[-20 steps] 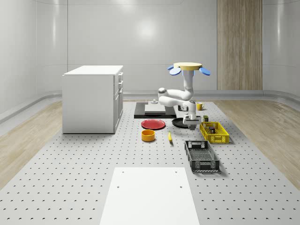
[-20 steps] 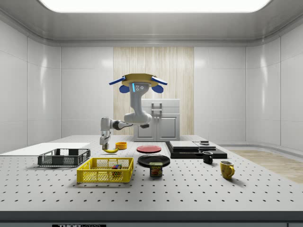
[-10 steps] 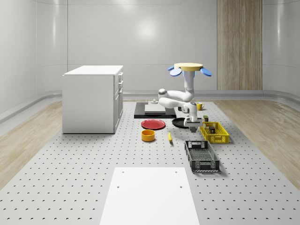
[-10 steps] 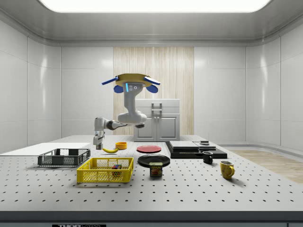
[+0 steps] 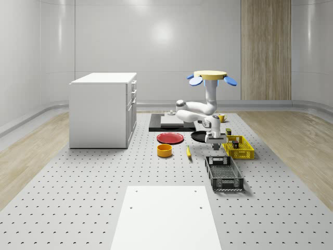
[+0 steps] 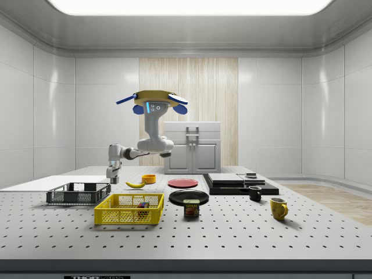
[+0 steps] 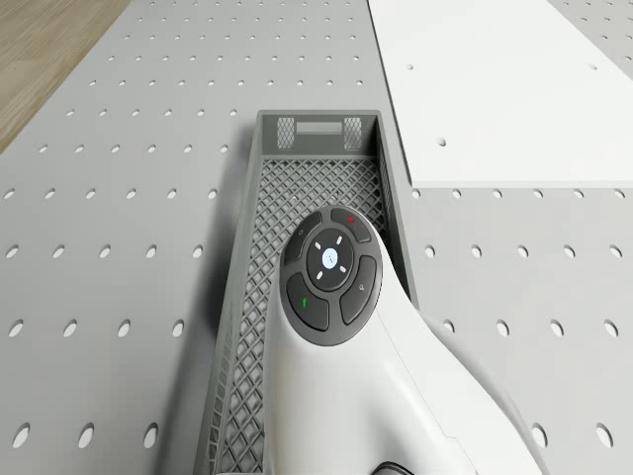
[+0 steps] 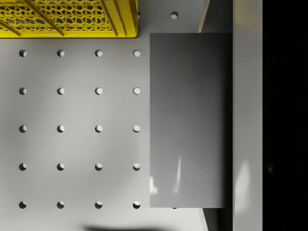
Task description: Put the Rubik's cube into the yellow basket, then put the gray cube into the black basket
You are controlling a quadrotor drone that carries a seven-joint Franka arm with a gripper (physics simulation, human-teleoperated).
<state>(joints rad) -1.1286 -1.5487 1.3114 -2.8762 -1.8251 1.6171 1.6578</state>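
Your drone hovers above the perforated grey worktop, between the yellow plastic mesh basket and the black plastic mesh basket. The jaws hang over the bare worktop, short of the black basket, closed on the smooth gray cube, which sits flat against the wrist camera. The multicoloured Rubik's cube already lies inside the yellow basket. The black basket's long axis runs away from the drone, so I judge the cube needs carrying over its mesh floor before release.
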